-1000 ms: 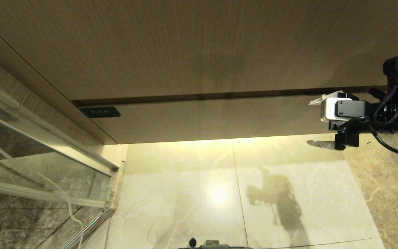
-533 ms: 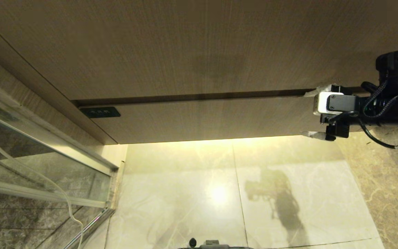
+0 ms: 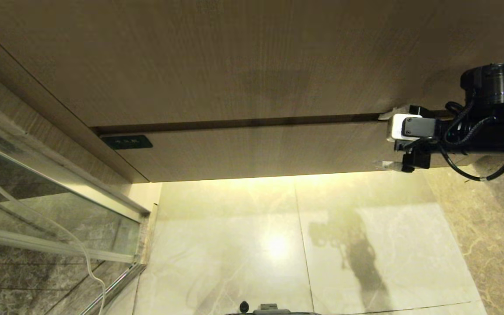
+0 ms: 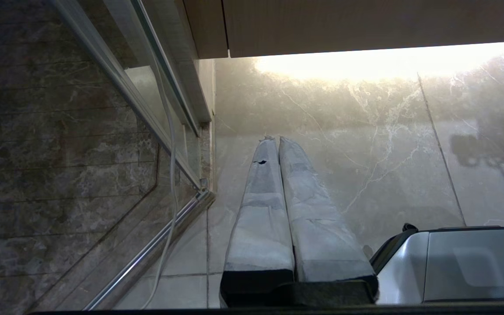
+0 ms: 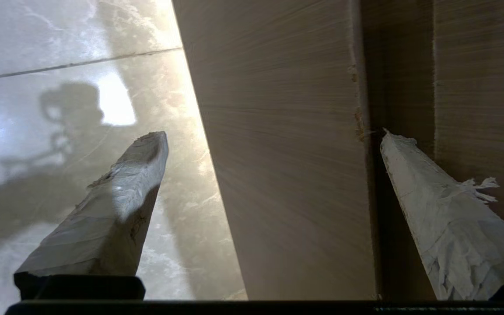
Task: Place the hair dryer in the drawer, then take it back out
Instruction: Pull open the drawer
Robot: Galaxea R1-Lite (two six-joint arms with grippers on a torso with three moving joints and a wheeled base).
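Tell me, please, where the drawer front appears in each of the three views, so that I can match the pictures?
Head view: the drawer is the shallow wood band across the middle, shut, under the taller panel.
Left wrist view: it runs along the top edge.
Right wrist view: it fills the centre, between the right gripper's open jaws.
Shared landmark: the lit marble floor below the drawer.

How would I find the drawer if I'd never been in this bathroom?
Look at the big light wood-grain vanity front above the shiny marble floor. The wide shallow wood-grain drawer is its lowest strip, shut. Only it has a small dark label at its left end.
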